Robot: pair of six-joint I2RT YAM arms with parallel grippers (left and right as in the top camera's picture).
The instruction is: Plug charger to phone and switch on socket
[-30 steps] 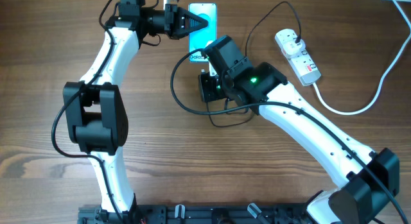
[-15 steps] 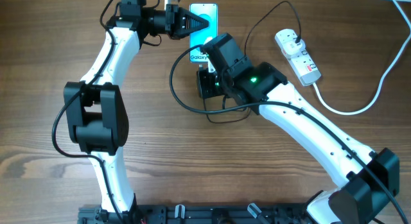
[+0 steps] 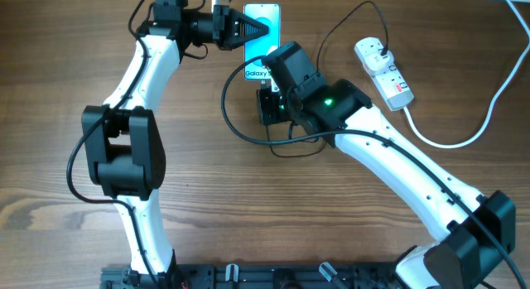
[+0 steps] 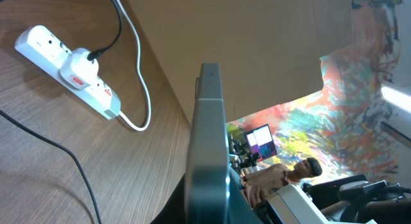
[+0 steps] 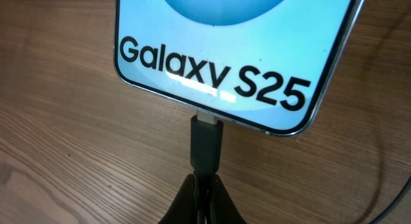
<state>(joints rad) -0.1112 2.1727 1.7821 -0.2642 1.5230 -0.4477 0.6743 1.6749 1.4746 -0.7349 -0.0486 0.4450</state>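
Right end effector (image 5: 204, 189) pinching charger (image 5: 205, 144), tip at phone (image 5: 237, 31) — reads "Galaxy S25"

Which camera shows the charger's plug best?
The right wrist camera: the plug sits mid-picture, close up, its tip at the phone's bottom edge. Overhead, the right arm hides it. The left wrist camera shows the phone's side edge but no plug.

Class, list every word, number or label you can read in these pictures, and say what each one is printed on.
"Galaxy S25": black letters on the phone, on the screen near its bottom edge.
Red marks on the socket and on the white plug seated in it: too small to read.
The charger: no text visible on its dark plug tip.
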